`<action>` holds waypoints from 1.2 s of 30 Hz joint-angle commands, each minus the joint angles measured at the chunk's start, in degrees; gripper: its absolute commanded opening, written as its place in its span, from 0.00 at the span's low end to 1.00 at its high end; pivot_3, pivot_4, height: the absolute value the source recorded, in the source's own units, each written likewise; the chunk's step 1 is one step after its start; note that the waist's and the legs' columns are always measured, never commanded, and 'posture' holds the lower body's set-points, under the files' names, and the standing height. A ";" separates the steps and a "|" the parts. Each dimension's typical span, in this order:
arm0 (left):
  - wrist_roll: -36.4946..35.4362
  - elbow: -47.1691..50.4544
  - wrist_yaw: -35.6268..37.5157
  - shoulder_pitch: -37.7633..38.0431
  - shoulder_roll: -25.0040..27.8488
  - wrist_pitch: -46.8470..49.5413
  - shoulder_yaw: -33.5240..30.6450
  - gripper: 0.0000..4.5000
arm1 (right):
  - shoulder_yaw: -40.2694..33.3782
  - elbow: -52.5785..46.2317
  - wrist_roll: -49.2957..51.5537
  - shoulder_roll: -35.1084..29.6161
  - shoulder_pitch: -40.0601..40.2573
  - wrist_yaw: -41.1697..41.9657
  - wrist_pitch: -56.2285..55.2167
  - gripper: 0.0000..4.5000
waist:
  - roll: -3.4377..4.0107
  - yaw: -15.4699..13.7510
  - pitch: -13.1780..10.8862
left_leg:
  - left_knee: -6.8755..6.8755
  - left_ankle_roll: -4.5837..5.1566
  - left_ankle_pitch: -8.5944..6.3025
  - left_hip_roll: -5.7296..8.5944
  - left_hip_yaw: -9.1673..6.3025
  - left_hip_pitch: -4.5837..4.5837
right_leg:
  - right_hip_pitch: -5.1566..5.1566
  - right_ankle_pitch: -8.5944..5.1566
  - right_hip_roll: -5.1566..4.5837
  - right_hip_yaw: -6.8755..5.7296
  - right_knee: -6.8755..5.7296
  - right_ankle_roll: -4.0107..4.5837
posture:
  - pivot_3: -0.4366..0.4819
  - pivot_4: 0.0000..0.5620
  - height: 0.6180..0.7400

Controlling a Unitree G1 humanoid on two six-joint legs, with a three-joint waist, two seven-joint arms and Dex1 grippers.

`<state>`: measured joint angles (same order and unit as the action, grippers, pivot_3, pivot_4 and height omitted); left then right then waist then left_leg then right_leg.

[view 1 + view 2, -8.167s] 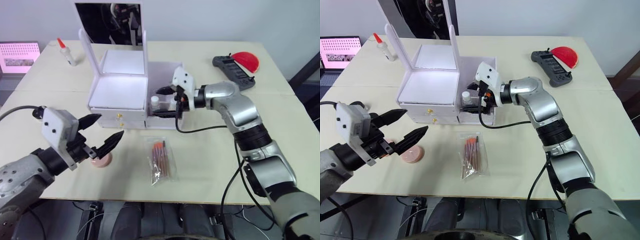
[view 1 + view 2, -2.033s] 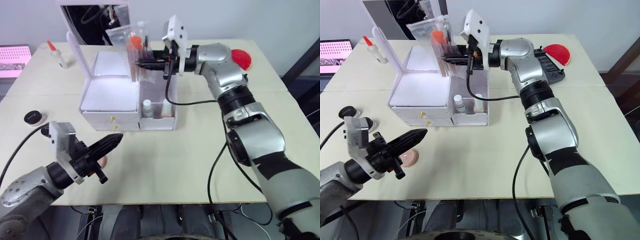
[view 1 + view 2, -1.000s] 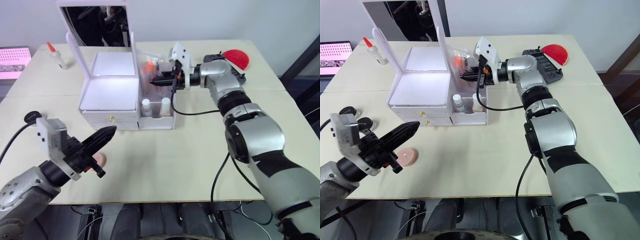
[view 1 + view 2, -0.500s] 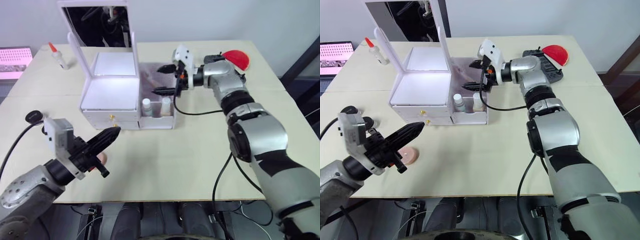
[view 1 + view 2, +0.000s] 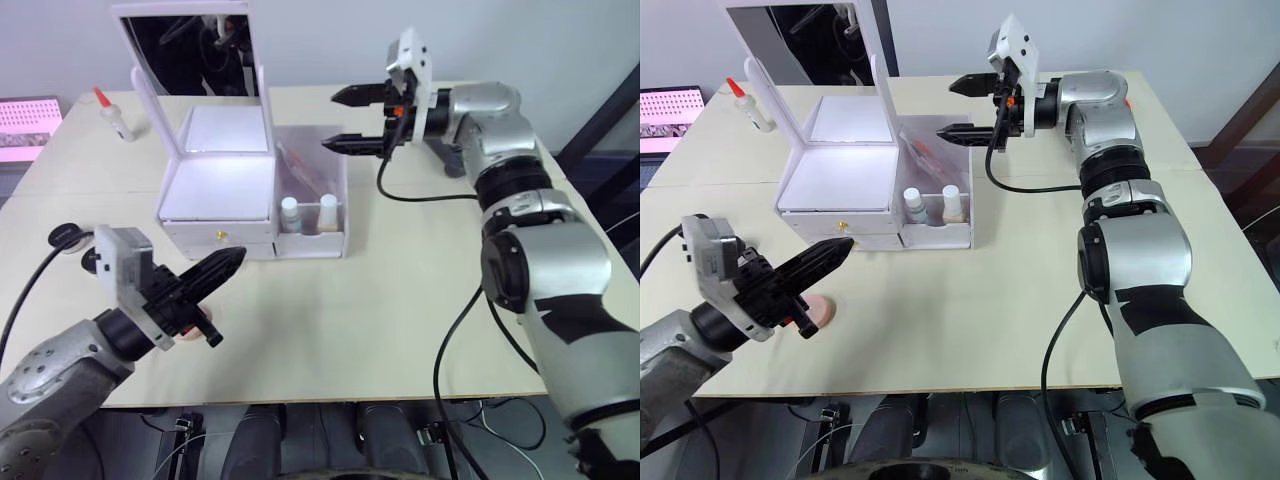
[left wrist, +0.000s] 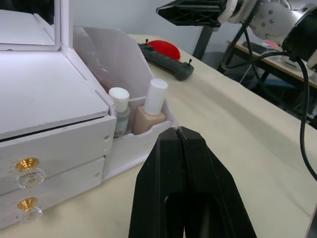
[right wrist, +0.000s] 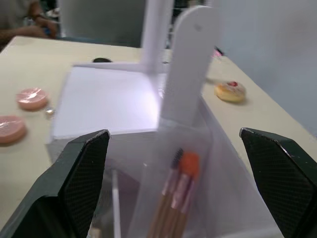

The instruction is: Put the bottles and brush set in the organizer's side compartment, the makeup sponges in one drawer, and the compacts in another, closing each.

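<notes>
The white organizer (image 5: 215, 190) stands with its mirror lid up and both drawers (image 6: 49, 148) pushed in. In its side compartment (image 5: 340, 205) two bottles (image 5: 290, 213) (image 5: 327, 210) stand at the front, and the bagged brush set (image 5: 300, 170) leans behind them. My right gripper (image 5: 332, 120) hangs open and empty above the compartment's far right corner. My left gripper (image 5: 225, 265) is shut on nothing, well above the table in front of the drawers. A pink makeup sponge (image 5: 820, 310) lies under it. Black compacts (image 5: 65, 235) sit near the table's left edge.
A small glue bottle (image 5: 110, 112) stands at the far left of the table, with a pink screen (image 5: 30, 115) beyond it. A black controller (image 6: 166, 62) and a red half-disc (image 6: 166, 48) lie at the far right. Open tabletop stretches in front of the organizer.
My right gripper opened and let go of the brush set, which now rests in the side compartment. The gripper then rose and drew back to the right. My left gripper has closed.
</notes>
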<state>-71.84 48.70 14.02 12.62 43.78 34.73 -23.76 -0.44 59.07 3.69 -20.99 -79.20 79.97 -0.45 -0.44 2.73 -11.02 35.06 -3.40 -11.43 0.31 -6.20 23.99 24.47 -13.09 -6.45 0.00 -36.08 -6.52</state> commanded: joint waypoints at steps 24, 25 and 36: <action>-1.63 1.27 1.47 4.49 1.00 -1.73 -12.43 0.00 | 14.21 4.93 -13.05 8.98 -2.67 -24.42 -6.71 0.01 | 0.00 0.34 0.00 | -0.04 -0.10 0.05 -0.01 -0.03 -0.04 | 0.00 0.00 0.01 0.01 -0.01 0.03 | 0.48 0.27 1.00; -1.70 1.44 1.48 4.81 0.86 -1.82 -12.72 0.00 | 14.24 5.86 -13.58 8.91 -3.21 -25.68 -7.07 0.01 | 0.00 0.44 0.00 | -0.05 -0.10 0.05 -0.01 -0.04 -0.04 | 0.00 0.00 0.01 0.01 0.00 0.04 | 0.48 0.27 1.00; -1.11 1.21 2.34 5.52 0.69 -2.24 -12.92 0.00 | 20.23 12.51 -25.22 7.13 -6.56 -42.40 -10.72 0.01 | 0.00 1.28 0.00 | -0.04 -0.10 0.05 0.00 -0.06 -0.03 | 0.00 0.01 0.01 0.01 -0.01 0.05 | 0.48 0.27 1.00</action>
<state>-72.95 49.18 16.04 18.27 44.36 34.08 -35.14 18.56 71.63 -19.14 -12.67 -83.77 40.66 -10.36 -0.43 4.02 -11.02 35.01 -3.50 -11.38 0.31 -6.25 23.96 24.47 -13.09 -6.43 0.01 -36.08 -6.47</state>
